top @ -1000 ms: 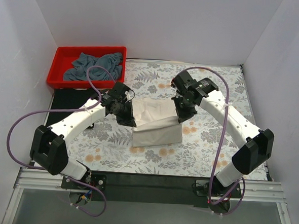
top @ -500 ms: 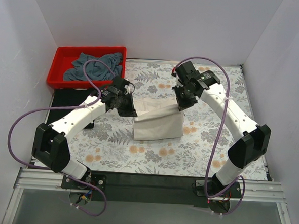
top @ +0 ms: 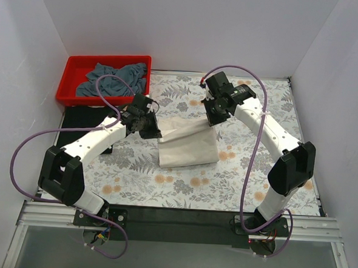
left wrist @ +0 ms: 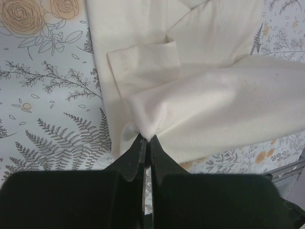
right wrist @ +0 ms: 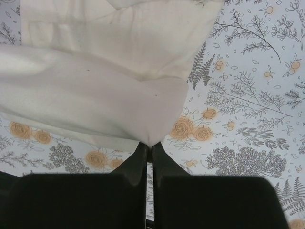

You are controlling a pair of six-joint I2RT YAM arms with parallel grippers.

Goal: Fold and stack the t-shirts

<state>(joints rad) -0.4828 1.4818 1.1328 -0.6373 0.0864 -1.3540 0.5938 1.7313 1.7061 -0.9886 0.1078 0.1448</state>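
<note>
**Inspector:** Item in hand, and where?

**Assessor:** The cream-white t-shirt point(top: 187, 148), centre of the top view, on the floral tablecloth point(top: 182, 183). It is soft, light, limp cloth. I judge it will sag between holds and slide on itself, so it is best taken at corners or hem edges, both sides at once.

**Inspector:** Effectors?

**Assessor:** The left gripper point(left wrist: 146, 142) is pinched tight on a bunched corner at the shirt's left edge. The right gripper point(right wrist: 148, 147) is clamped likewise on the right corner. Both arms reach inward, elbows out, wrists tilted down — the held layer is raised off the one beneath.

**Inspector:** Other stock?

**Assessor:** The slate grey-blue t-shirt point(top: 112, 80) is crumpled in the red bin point(top: 65, 84), upper left — not yet folded.
</note>
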